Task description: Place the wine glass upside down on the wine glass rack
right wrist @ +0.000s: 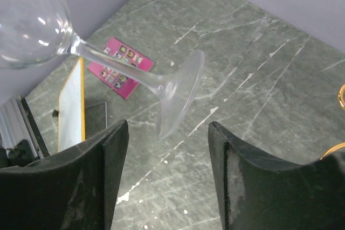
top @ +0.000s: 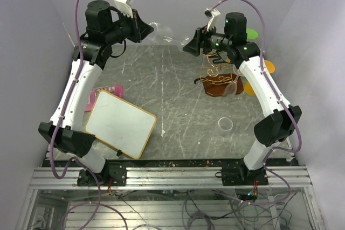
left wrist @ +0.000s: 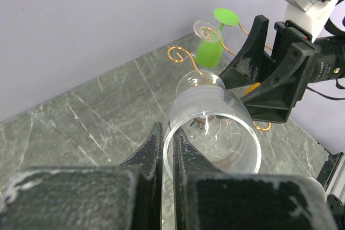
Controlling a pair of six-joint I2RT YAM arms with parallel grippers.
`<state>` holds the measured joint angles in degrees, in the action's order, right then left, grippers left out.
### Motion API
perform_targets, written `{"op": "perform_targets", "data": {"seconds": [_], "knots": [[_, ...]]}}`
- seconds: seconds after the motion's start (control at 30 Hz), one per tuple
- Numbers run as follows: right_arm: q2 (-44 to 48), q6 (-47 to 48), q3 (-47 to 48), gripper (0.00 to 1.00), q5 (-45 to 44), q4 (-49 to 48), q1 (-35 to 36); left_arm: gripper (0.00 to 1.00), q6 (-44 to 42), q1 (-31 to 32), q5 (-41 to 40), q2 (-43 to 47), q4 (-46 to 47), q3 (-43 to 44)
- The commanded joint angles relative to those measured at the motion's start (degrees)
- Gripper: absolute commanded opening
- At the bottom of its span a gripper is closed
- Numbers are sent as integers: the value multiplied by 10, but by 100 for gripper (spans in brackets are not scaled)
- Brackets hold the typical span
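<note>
Top view: we are seeing the left gripper point(top: 141, 29) clamped on the bowl of the wine glass point(top: 161, 33), holding it sideways in the air, left of and beyond the wine glass rack point(top: 218, 82). The right gripper point(top: 190, 44) is standing open above the rack's far side, facing the glass foot.

Left wrist view: the fingers point(left wrist: 155, 146) are pinching the bowl's rim wall. A green glass point(left wrist: 209, 49) is sitting foot-up at the rack.

Right wrist view: the foot is showing between the parted jaws, apart from both. The print on the pink card point(right wrist: 121, 65) is too small to read.
</note>
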<state>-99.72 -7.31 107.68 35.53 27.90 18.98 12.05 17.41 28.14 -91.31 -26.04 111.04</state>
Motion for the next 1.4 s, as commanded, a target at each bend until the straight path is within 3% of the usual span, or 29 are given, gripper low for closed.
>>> {"op": "perform_targets", "data": {"seconds": [0.0, 0.5, 0.73, 1.1, 1.37], "knots": [[-4, -40, 3, 56, -13, -32, 3, 7, 17, 1, 28, 5, 54, 2], [-7, -71, -2, 26, -19, -47, 3, 7, 22, 1, 56, 15, 75, -29], [-4, -60, 5, 1, -48, -36, 3, 7, 21, 1, 75, 17, 86, -41], [0, -31, 20, 0, -53, -38, -32, 49, 29, 1, 130, 29, 107, -98], [0, 15, 27, 0, -69, -38, -53, 66, -48, -1, 109, 48, 36, -114]]}}
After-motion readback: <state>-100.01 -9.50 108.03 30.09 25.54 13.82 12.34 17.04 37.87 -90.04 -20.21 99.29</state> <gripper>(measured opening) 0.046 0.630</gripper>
